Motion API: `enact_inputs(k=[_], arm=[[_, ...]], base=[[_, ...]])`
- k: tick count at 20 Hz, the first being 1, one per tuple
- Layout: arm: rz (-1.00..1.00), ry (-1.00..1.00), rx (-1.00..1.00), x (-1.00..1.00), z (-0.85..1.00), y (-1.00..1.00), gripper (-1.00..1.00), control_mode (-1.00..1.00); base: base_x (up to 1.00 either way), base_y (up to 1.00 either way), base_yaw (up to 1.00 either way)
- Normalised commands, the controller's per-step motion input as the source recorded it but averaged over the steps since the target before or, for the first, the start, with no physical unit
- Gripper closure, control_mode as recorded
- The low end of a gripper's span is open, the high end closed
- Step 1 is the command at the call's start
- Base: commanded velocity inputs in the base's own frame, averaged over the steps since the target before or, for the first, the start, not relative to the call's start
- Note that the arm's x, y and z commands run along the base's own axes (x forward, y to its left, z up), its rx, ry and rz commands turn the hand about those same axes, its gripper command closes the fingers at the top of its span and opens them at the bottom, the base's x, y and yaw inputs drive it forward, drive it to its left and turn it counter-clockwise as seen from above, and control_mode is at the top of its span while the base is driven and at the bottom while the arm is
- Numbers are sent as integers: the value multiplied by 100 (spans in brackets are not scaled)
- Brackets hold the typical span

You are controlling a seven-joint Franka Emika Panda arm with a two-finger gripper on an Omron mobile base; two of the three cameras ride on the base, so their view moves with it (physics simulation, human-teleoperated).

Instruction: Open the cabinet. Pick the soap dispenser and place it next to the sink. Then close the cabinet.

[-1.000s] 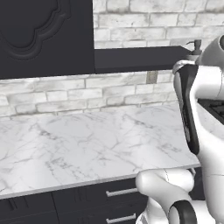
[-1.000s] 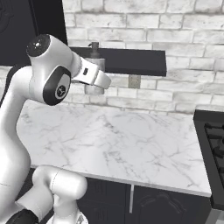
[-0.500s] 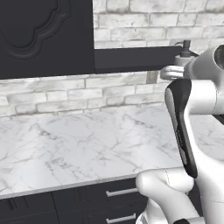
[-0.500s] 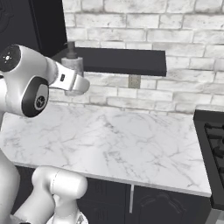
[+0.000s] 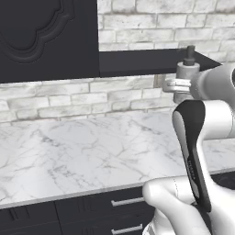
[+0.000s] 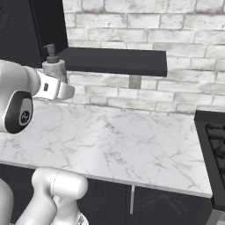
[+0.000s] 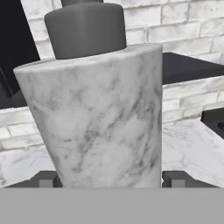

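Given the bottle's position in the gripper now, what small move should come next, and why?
Probably carry the soap dispenser clear of the shelf and down toward the marble counter: the gripper flanks it upright, with no sink in sight yet.

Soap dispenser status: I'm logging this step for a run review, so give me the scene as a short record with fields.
soap dispenser: light-grey marbled bottle with dark pump head, upright, held in the air
gripper: shut on the bottle, one of the fingers on each side of its base
cabinet: door open, dark shelf board bare
counter: white marble, below the held bottle
stove: dark, at the counter's right end
task stage: bottle picked, not yet placed; cabinet not yet closed
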Motion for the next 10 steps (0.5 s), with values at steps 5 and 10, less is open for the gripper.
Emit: enact_inputs(k=[5, 10], arm=[[4, -6, 0, -66, 0, 5, 100, -100], [0, -4, 0, -19, 0, 0, 100, -100]], base=[[0, 0, 0], [0, 0, 0]])
